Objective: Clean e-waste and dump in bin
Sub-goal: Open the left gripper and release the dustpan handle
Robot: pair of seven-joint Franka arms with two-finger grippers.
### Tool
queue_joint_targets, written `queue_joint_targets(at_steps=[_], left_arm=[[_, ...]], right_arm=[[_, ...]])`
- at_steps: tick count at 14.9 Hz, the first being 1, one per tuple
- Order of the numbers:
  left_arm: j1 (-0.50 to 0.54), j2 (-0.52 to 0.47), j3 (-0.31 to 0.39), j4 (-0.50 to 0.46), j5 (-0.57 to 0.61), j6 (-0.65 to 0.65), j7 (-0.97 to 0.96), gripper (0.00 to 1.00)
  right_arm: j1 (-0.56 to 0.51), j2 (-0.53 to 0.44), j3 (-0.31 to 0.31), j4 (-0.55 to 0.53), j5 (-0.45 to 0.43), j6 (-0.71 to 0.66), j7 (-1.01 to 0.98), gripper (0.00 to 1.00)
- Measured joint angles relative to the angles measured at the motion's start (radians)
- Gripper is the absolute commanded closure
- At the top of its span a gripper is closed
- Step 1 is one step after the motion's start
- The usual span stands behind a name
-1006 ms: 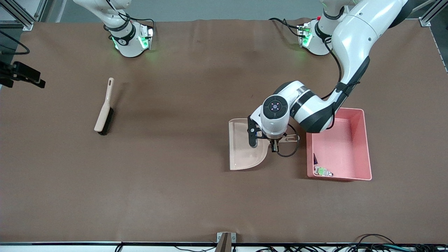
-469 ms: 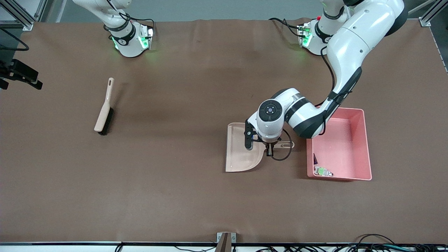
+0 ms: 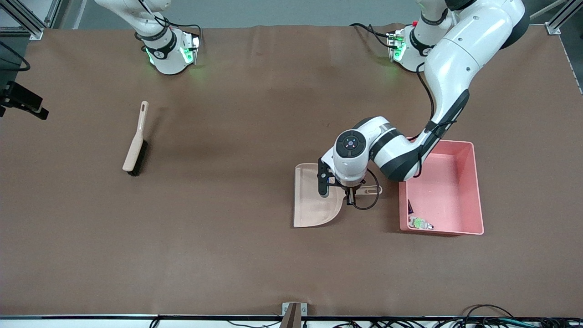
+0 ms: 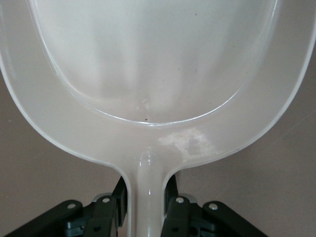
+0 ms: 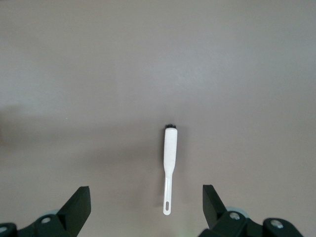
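Your left gripper [image 3: 350, 193] clamps the dustpan [image 3: 314, 200] handle beside the bin [image 3: 473, 182]; your right gripper [image 5: 145, 207], fingers spread, waits over the brush [image 5: 170, 153].

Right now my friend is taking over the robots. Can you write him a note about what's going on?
Left claw: shut on the handle of the dustpan, beside the bin.
Right claw: open, high over the brush, waiting.
E-waste: the green-and-white part and the small dark part lie in the bin's corner nearest the front camera.
Done: both parts dumped; the dustpan looks empty.
Left: set the dustpan down and let go.
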Motion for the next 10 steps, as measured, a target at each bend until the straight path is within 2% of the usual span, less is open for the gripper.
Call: queue_joint_targets(at_steps=[4,7,8,10], left_arm=[[0.0,0.014,0.001,0.0,0.0,0.001,-0.017,0.91],[0.0,0.02,0.002,0.0,0.001,0.002,-0.018,0.78],[0.0,0.02,0.001,0.0,0.001,0.002,-0.018,0.66],[0.0,0.02,0.002,0.0,0.001,0.002,-0.018,0.03]], right_arm=[[-0.036,-0.02,-0.002,-0.104,0.0,0.086,-0.002,0.0],[-0.035,-0.049,0.0,-0.141,0.0,0.097,-0.002,0.0],[-0.035,-0.057,0.001,-0.148,0.0,0.097,-0.002,0.0],[-0.035,-0.065,0.001,-0.156,0.0,0.097,-0.002,0.0]])
